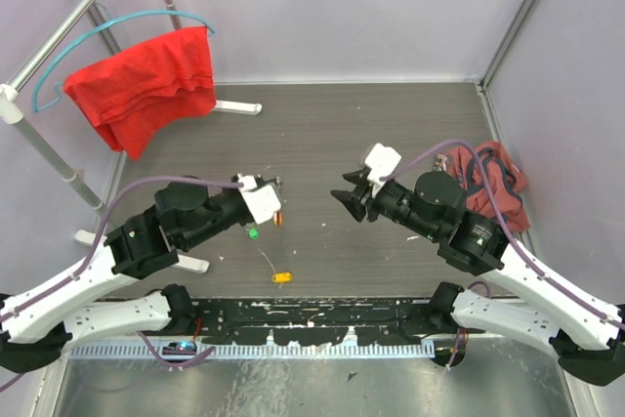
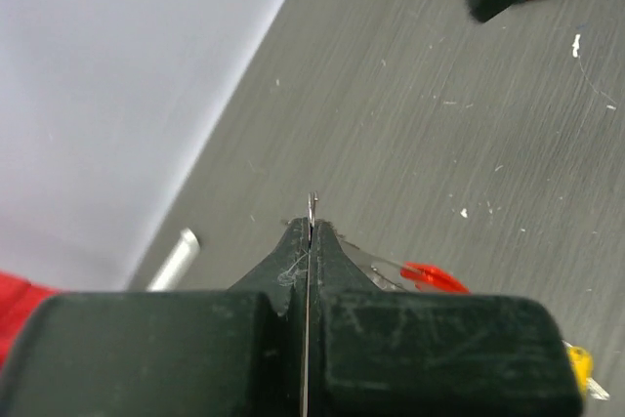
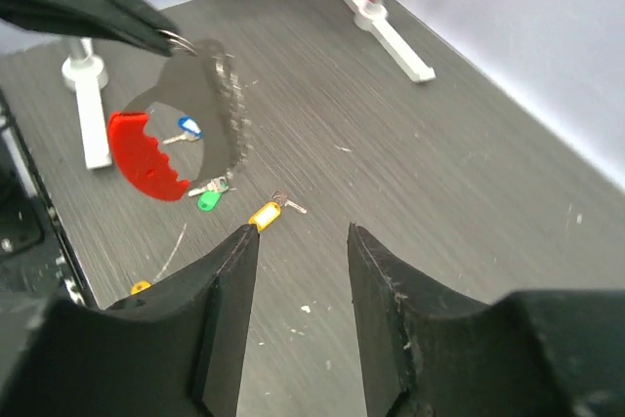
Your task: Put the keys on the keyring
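Currently the keyring (image 3: 146, 158) is pinched by its thin loop in the closed left end effector (image 2: 311, 227); the right end effector (image 3: 301, 236) is spread open, empty. The keys (image 3: 208, 199) lie on the worktop (image 1: 391, 124). The loop could be twisted loose by threading force.

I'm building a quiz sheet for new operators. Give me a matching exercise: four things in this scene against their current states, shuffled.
Things:
1. left gripper
2. right gripper
3. green-tagged key
4. red cloth

States:
A. lying on the table
B. open, holding nothing
C. hanging up at the back left
D. shut on the keyring

Pairs: 1-D, 2-B, 3-A, 4-C
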